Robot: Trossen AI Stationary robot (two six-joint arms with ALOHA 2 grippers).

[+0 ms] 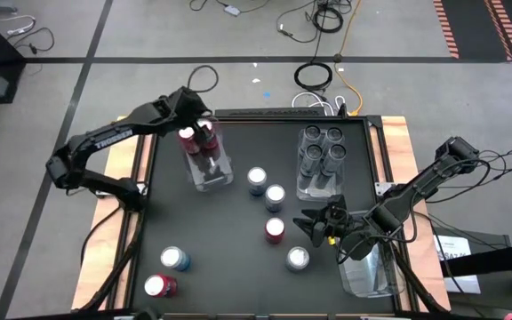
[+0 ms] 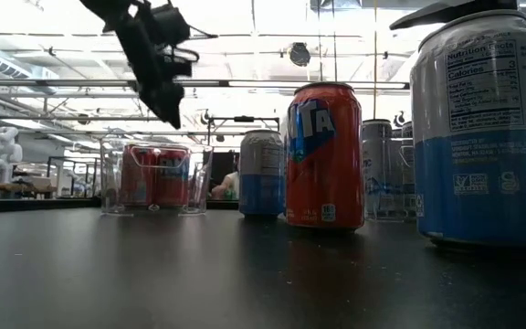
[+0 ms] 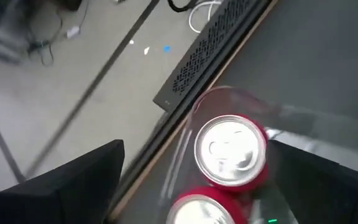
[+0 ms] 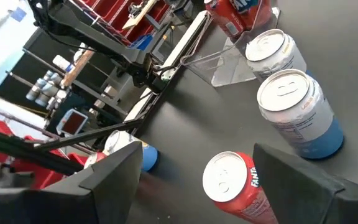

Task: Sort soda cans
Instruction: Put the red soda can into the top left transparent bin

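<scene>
High view: I count two red cans (image 1: 196,142) upright in the left tray (image 1: 218,180), four grey cans (image 1: 322,148) upright in the centre tray (image 1: 314,188), two red and four blue loose.

Low view: every can's axis vertical.

Left wrist view: left gripper (image 3: 229,180) spread above the red pair.

Right wrist view: right gripper (image 4: 194,165) spread, empty, over a loose red can (image 4: 235,186).
</scene>
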